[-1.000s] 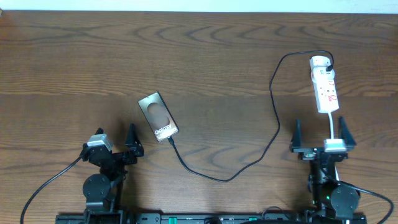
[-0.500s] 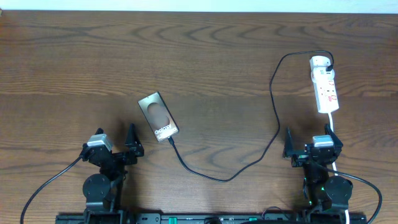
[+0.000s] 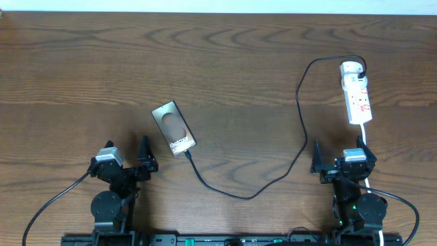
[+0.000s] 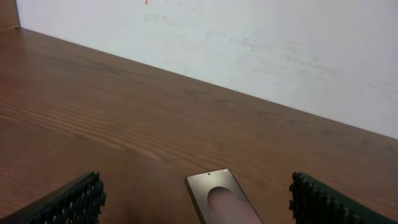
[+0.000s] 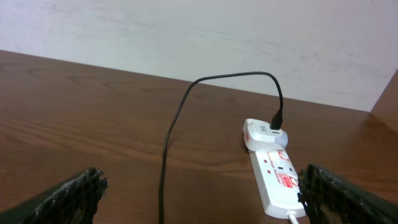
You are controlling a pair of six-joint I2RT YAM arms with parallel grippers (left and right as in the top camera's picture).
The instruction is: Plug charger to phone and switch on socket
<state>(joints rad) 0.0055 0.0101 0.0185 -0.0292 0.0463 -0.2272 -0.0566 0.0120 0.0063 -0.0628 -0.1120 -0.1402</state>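
Phone (image 3: 173, 128) lies flat and tilted left of centre in the overhead view, on the wooden table (image 3: 82, 68). The charger (image 3: 301, 130) tip touches its lower edge, and the black cable loops right and up to the socket (image 3: 357, 96) at upper right. Near the bottom edge, the left gripper (image 3: 126, 162) and right gripper (image 3: 343, 164) have fingers spread wide, grasping nothing.

The right tool (image 3: 341, 161) has swung slightly left and drawn back from the socket (image 3: 356, 96).
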